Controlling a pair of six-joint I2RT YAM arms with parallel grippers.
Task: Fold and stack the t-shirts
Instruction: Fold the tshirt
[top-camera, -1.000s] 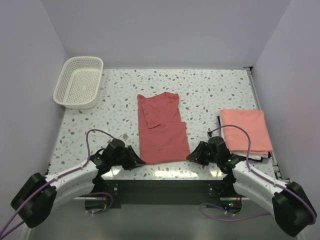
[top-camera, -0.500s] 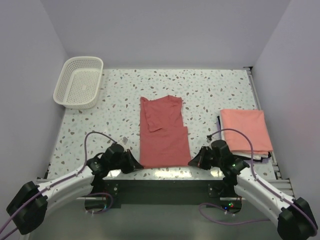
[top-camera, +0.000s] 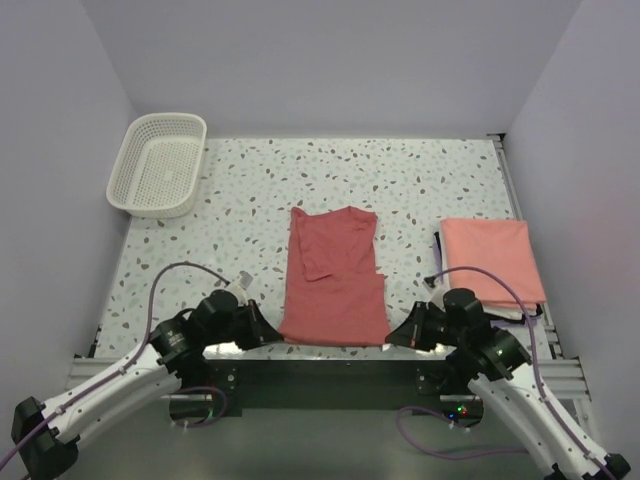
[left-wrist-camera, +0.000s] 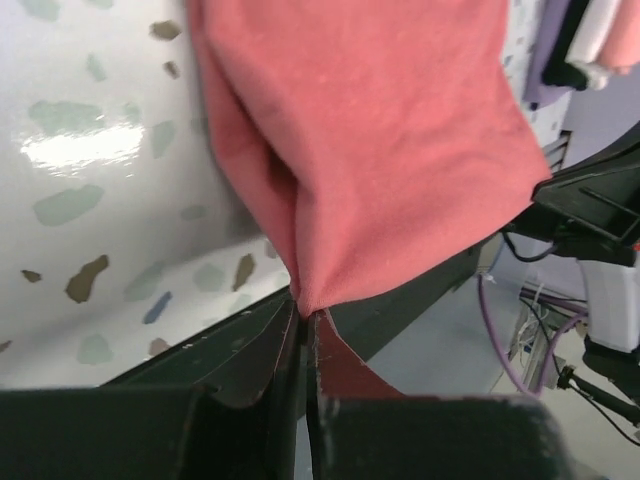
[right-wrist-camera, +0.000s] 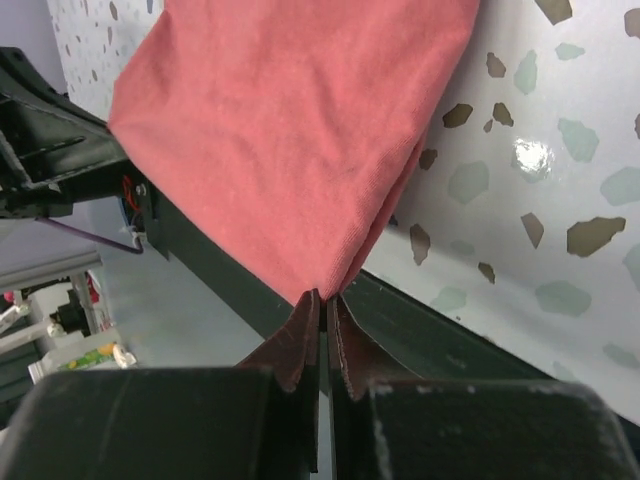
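Observation:
A dusty red t-shirt (top-camera: 333, 280) lies folded lengthwise in the middle of the table, its hem at the near edge. My left gripper (top-camera: 272, 336) is shut on the hem's near left corner, and the wrist view shows the red cloth (left-wrist-camera: 380, 150) pinched at the fingertips (left-wrist-camera: 305, 310). My right gripper (top-camera: 394, 340) is shut on the near right corner, where the cloth (right-wrist-camera: 290, 130) bunches into the closed tips (right-wrist-camera: 322, 298). A folded salmon pink t-shirt (top-camera: 490, 260) lies flat at the right of the table.
A white lattice basket (top-camera: 160, 165) stands at the far left corner. The pink shirt rests on other folded pale cloth (top-camera: 510, 312) by the right rail. The table's dark front edge (top-camera: 330, 352) runs just under both grippers.
Both grippers have closed on the red shirt's near corners and drawn back toward the table's front edge. The shirt has slid nearer and a little to the right.

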